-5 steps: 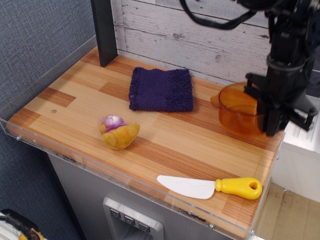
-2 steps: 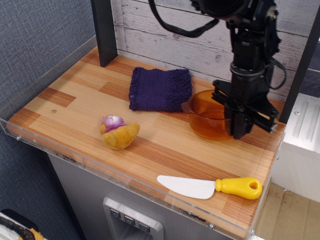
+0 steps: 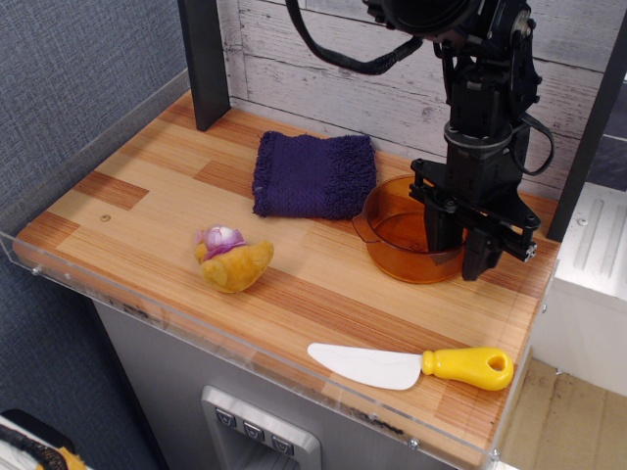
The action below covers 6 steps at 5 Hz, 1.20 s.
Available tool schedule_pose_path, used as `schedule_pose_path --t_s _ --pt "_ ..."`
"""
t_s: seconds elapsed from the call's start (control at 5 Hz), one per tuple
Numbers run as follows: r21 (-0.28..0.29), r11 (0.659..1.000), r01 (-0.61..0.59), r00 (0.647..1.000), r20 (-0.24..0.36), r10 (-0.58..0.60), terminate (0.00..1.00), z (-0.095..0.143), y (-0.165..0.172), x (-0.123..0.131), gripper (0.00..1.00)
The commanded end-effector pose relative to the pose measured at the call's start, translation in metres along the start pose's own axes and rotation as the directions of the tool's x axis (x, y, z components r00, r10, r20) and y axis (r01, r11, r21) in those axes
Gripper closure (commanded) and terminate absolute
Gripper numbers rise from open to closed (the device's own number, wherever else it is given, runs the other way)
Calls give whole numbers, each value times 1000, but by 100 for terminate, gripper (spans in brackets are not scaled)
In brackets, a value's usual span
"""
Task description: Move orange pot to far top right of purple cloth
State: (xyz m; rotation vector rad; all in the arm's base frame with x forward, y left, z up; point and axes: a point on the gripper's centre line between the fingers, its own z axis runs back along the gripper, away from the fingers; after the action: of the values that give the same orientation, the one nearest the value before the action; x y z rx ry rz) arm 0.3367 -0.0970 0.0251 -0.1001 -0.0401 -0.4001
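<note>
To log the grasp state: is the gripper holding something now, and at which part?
The gripper appears to hold the orange pot by its right rim, one finger inside the wall and one outside.

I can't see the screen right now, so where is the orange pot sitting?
The orange pot sits on the wooden table, toward the back right of the camera view, just right of the purple cloth, with the gripper at its right rim.

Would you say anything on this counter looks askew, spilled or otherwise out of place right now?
Nothing stands out. The orange pot sits upright just right of the purple cloth, its handle about touching the cloth's edge, with the hand at its right rim. The plush toy and knife lie undisturbed; nothing has spilled.
</note>
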Motion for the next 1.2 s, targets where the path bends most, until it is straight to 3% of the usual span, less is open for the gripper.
schedule_pose_path --t_s 0.0,0.6,1.0 --pt "-9 1000 6 997 83 -5 0 28 -9 -15 0" --pt "-19 998 -63 977 203 66 0 84 3 -33 0" --pt "-15 991 -134 966 222 134 0 123 13 -60 0"
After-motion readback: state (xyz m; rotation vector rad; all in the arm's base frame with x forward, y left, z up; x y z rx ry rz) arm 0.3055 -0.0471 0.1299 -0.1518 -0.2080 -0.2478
